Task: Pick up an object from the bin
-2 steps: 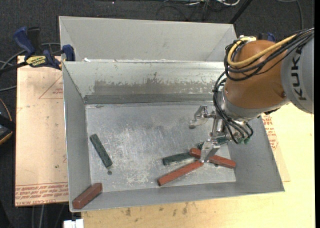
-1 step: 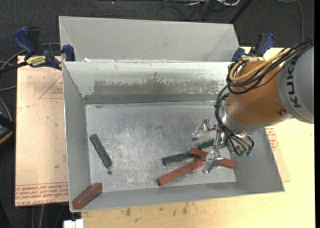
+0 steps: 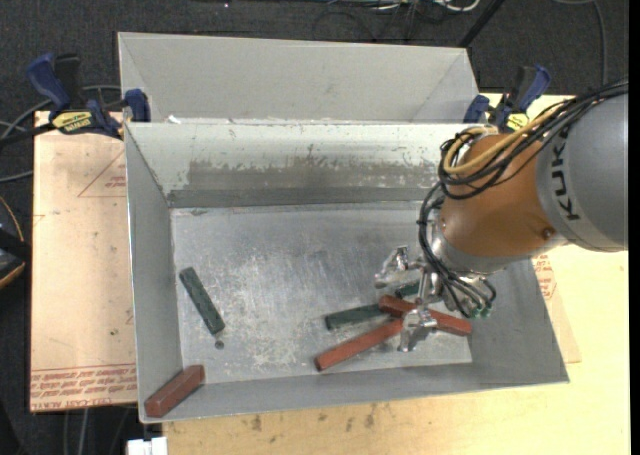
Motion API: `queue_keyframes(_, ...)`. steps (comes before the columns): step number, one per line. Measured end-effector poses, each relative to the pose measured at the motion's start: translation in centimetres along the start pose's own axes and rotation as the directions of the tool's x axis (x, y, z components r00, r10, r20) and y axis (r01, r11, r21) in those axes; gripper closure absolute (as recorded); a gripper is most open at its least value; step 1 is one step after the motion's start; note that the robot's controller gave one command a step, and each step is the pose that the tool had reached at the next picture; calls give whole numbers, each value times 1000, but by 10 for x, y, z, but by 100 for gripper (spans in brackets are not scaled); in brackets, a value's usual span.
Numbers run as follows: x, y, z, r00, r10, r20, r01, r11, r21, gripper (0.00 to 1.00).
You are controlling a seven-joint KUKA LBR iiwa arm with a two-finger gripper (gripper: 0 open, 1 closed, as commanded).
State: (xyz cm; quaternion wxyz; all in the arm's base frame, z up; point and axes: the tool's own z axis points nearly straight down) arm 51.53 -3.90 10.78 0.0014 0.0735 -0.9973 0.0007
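My gripper is low in the bin's right front part, open, with its two metal fingers set apart. One fingertip is on the far side and the other on the near side of a short red stick. The stick's left end lies between them on top of a dark green stick. The dark green stick points at the gripper from the left. A longer red-brown stick lies slanted just in front, its right end by the near fingertip.
Another dark green stick lies slanted at the left of the bin floor. A red-brown block rests in the front left corner. The arm's orange cover and cables hang over the bin's right wall.
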Motion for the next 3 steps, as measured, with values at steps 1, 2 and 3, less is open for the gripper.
queue_keyframes(1,-5,4,30,1000,14,20,-14,1000,-2,100)
queue_keyframes(2,-5,4,30,1000,14,20,-14,1000,-2,100)
queue_keyframes(3,10,16,-102,999,-51,6,51,999,-1,100)
